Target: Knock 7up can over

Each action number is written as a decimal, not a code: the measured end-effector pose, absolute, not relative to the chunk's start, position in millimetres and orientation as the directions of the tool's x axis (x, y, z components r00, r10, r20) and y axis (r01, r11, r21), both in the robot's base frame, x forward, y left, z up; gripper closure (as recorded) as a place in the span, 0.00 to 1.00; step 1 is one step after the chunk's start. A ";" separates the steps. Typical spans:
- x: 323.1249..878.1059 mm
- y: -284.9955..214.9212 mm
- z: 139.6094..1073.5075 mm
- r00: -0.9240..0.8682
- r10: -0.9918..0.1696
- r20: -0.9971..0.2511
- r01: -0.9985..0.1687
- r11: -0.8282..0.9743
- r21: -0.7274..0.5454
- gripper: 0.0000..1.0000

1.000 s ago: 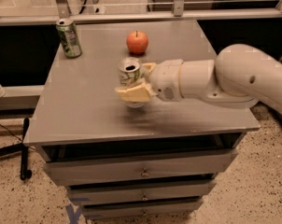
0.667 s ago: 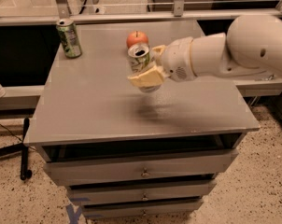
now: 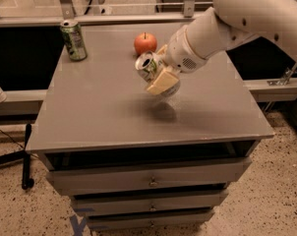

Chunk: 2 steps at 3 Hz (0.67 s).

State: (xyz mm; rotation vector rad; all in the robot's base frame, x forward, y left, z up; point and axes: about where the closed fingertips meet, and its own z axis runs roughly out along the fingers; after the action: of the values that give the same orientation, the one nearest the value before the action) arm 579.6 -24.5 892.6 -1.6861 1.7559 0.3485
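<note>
Camera view: claw (image 3: 161,73) tight around tilted 7up can (image 3: 147,65), label lettering illegible.

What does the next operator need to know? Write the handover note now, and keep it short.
Gripper: over the middle of the table, jaws shut on the 7up can.
7up can: steeply tilted, open top toward the camera, apparently off the table, with its shadow below.
Others: apple just behind the gripper; green can upright at the back-left corner.
Done: can grasped and tipped.
Left: the can is not yet lying on the table; probably lower it onto its side and release.
</note>
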 end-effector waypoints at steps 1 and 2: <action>585.6 -31.4 867.3 0.068 -0.886 -0.459 -0.964 0.060 -0.260 0.82; 592.5 -44.5 850.4 0.079 -0.951 -0.300 -0.962 0.007 -0.275 0.59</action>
State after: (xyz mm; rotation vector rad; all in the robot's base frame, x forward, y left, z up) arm 592.5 -44.5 850.4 -1.9615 1.8894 0.0364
